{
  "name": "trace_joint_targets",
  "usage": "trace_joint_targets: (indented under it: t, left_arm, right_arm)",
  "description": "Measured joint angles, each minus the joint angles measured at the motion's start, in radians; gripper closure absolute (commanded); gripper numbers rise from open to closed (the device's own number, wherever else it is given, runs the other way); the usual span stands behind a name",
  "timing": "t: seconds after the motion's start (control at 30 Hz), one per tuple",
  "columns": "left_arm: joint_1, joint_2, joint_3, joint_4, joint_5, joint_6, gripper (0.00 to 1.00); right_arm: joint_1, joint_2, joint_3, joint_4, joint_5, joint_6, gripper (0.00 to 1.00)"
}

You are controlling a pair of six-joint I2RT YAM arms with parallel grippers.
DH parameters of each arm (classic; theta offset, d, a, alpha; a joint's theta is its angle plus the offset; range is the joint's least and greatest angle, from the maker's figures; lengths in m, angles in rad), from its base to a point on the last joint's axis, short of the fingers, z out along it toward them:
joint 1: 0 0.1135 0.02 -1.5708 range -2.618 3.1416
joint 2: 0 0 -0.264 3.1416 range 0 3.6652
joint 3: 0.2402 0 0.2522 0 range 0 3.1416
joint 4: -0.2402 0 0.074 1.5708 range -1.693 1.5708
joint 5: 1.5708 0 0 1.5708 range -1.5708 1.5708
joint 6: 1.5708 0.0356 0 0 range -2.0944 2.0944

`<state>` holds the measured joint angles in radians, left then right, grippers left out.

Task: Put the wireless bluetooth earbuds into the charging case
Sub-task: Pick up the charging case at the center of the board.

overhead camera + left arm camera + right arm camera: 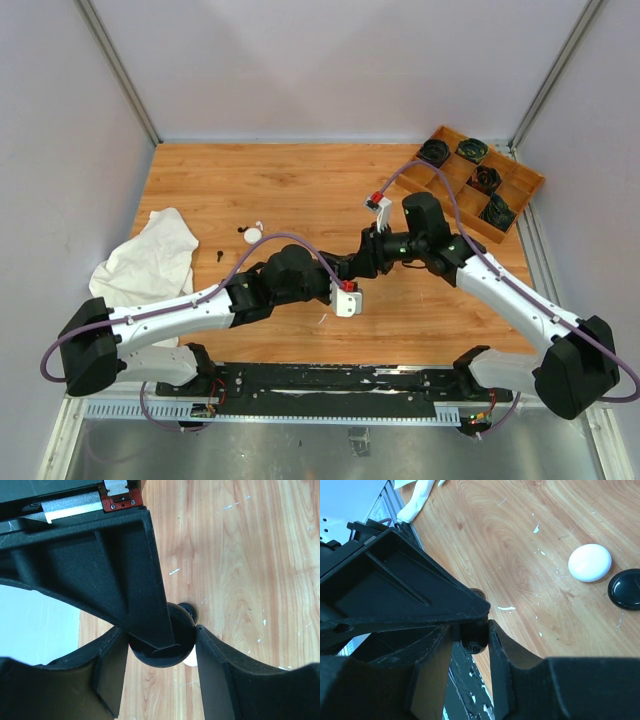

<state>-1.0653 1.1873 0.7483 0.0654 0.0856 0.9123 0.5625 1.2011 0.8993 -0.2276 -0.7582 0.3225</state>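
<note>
A black round charging case (181,630) is held in the air between both grippers over the middle of the table. My left gripper (161,632) is shut on its sides, and a right finger lies across it. My right gripper (470,630) is shut on the same case (475,644), whose port end shows. In the top view the two grippers (348,272) (362,262) meet tip to tip. A tiny black stemmed earbud (219,254) lies on the wood to the left. No earbud shows in either gripper.
A white puck (253,235) (590,562) and a black puck (626,589) lie left of centre. A white cloth (150,262) is at the left edge. A wooden tray (520,180) with coiled dark cables stands at the back right.
</note>
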Motion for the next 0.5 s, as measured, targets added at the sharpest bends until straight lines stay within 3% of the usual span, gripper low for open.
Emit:
trace_joint_targets:
  t: [0.17, 0.33, 0.5]
  left_arm:
    - [-0.004, 0.0, 0.0, -0.012, 0.003, 0.0, 0.51]
    - [-0.004, 0.0, 0.0, -0.011, 0.0, -0.004, 0.34]
    - [-0.005, -0.018, -0.014, 0.027, -0.02, -0.034, 0.25]
  right_arm:
    - [0.0, 0.002, -0.013, 0.003, 0.008, -0.005, 0.88]
    - [0.0, 0.001, -0.014, 0.008, 0.008, -0.006, 0.9]
    - [0.0, -0.02, -0.029, 0.031, 0.014, -0.004, 0.88]
